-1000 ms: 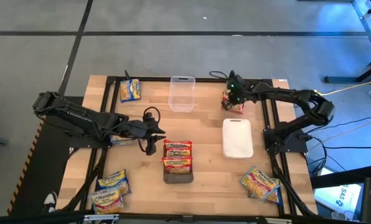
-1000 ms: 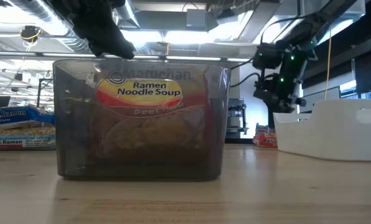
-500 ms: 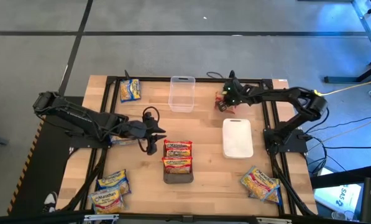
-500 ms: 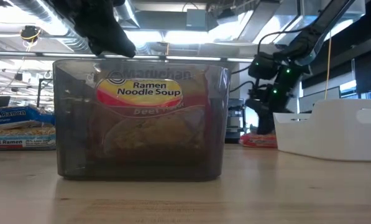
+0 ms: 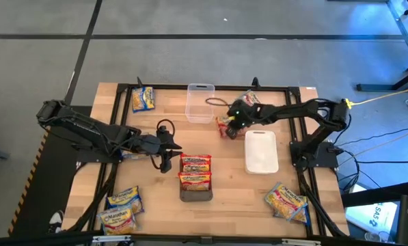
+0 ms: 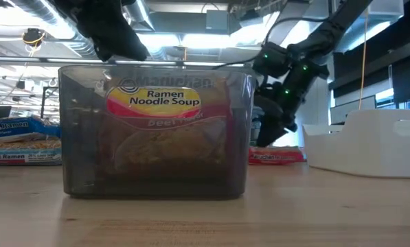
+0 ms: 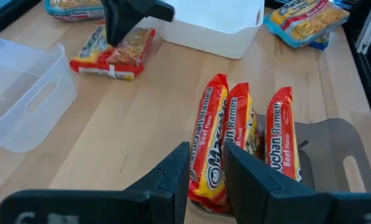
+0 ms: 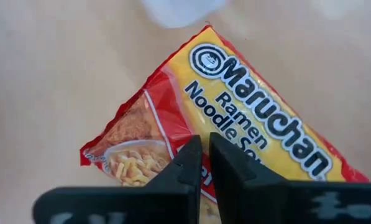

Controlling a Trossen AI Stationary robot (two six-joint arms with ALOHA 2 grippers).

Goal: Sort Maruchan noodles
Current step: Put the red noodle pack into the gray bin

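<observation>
Your right gripper point(image 5: 225, 127) fingers point(image 8: 188, 163) are pinched on a red noodle pack point(image 5: 225, 125) on the table, betw. the clear bin point(image 5: 199, 102) and white bin point(image 5: 261, 151). Left gripper point(image 5: 168, 154) sits beside the grey bin point(image 5: 195, 195) w/ three red packs point(image 7: 244, 140) upright inside, fingers slightly apart, holding nothing.

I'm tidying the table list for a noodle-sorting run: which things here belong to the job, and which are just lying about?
Job:
- red packet under right gripper
- red packets in grey bin
- blue packet
- packets front left
- packets front right
- clear bin
- white bin
- left gripper

Lying about:
- cables
</observation>
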